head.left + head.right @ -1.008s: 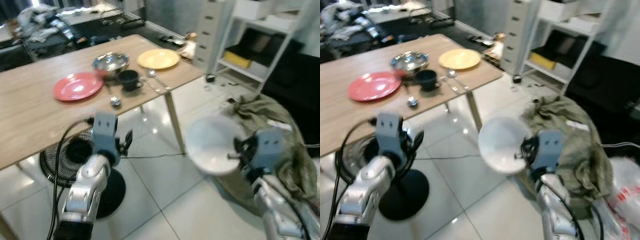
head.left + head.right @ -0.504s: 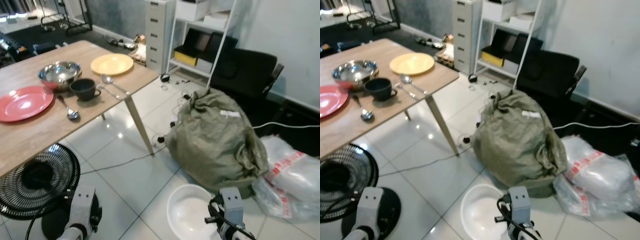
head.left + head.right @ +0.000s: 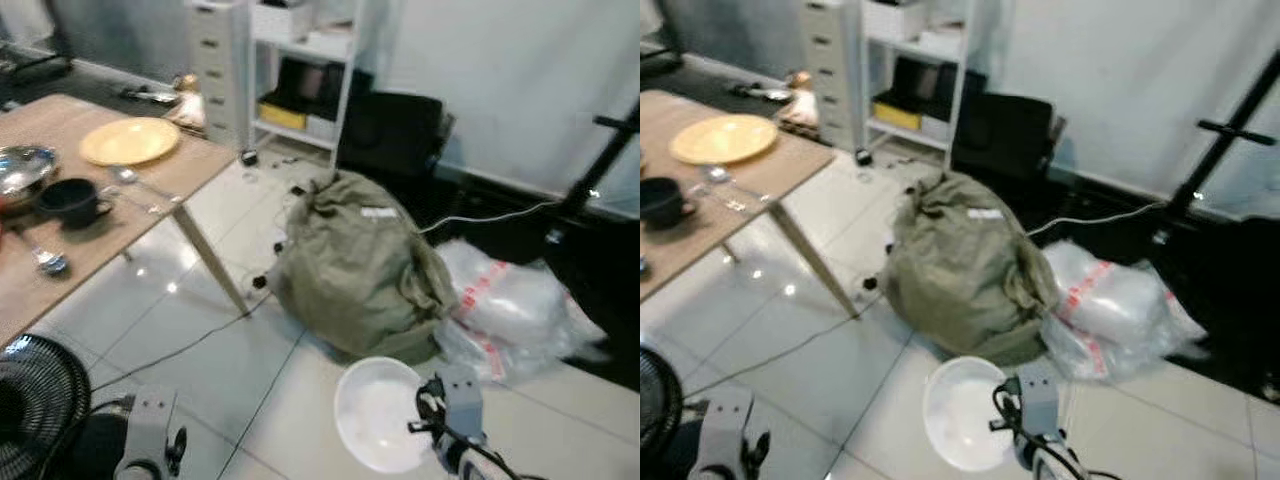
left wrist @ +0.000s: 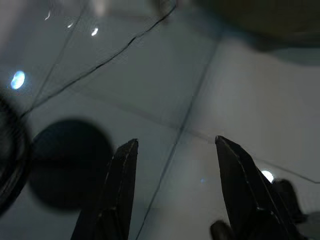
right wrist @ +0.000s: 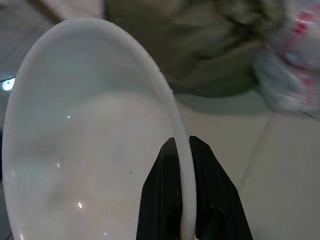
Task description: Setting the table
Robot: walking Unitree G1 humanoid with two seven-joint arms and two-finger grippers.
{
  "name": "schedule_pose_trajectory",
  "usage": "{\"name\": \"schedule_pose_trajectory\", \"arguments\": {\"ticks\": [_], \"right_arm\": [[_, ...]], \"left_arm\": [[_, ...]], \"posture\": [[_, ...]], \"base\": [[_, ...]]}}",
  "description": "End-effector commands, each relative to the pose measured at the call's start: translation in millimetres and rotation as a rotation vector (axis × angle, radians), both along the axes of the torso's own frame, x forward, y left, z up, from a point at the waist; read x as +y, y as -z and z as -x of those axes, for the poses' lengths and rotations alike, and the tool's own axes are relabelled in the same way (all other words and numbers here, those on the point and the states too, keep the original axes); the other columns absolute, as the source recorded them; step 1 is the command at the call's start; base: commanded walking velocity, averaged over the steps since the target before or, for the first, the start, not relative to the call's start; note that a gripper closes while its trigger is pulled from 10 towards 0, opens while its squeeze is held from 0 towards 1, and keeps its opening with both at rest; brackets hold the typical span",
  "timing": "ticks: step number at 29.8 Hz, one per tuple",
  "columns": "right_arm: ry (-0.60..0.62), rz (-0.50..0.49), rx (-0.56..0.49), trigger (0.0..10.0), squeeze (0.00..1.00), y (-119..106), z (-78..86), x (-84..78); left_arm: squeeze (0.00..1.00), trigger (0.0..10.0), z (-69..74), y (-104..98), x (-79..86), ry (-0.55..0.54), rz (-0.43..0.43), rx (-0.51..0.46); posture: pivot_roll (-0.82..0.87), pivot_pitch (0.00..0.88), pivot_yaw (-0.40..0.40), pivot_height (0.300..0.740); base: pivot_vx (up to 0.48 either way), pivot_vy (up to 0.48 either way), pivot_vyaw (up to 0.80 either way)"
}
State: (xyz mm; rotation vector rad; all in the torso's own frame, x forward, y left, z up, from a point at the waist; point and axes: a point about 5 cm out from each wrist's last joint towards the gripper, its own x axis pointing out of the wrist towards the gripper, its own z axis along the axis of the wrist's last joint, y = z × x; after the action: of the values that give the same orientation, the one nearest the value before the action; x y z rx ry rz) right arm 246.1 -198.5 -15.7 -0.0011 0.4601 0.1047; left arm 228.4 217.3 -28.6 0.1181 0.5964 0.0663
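Observation:
A white bowl hangs low over the tiled floor, in front of me on the right. My right gripper is shut on its rim, one black finger on each side. My left gripper hangs open over the floor with nothing between its fingers. The wooden table stands at the far left. On it are a yellow plate, a black cup, a steel bowl and a spoon.
A big green sack lies on the floor just beyond the bowl. White plastic bags lie to its right. A black fan stands at the lower left. A white shelf and a drawer unit stand along the back wall.
The whole view has swung to the right, so the table has slid to the left edge and the red plate has left the picture. The right gripper still holds the white bowl.

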Motion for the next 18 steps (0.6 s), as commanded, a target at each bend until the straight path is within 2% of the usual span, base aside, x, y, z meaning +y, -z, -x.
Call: {"name": "schedule_pose_trajectory", "arguments": {"ticks": [1,7,18], "right_arm": [[0.018,-0.013,0.008,10.0,0.00,4,5.4,-1.5],[0.029,-0.009,0.016,10.0,0.00,9,11.0,-2.9],[0.045,-0.006,0.002,10.0,0.00,9,9.0,-3.9]], "left_arm": [[0.00,10.0,9.0,8,1.0,-0.005,-0.008,0.036],[0.00,10.0,2.9,6,-3.1,0.018,-0.015,0.012],[0.00,10.0,-7.9,0,-10.0,0.085,-0.027,-0.032]], "posture": [[-0.07,0.000,0.056,0.740],[-0.08,0.000,0.065,0.740],[-0.08,0.000,0.077,0.740]], "base": [[0.000,0.000,-0.78],[0.000,0.000,-0.78],[0.000,0.000,-0.78]]}}
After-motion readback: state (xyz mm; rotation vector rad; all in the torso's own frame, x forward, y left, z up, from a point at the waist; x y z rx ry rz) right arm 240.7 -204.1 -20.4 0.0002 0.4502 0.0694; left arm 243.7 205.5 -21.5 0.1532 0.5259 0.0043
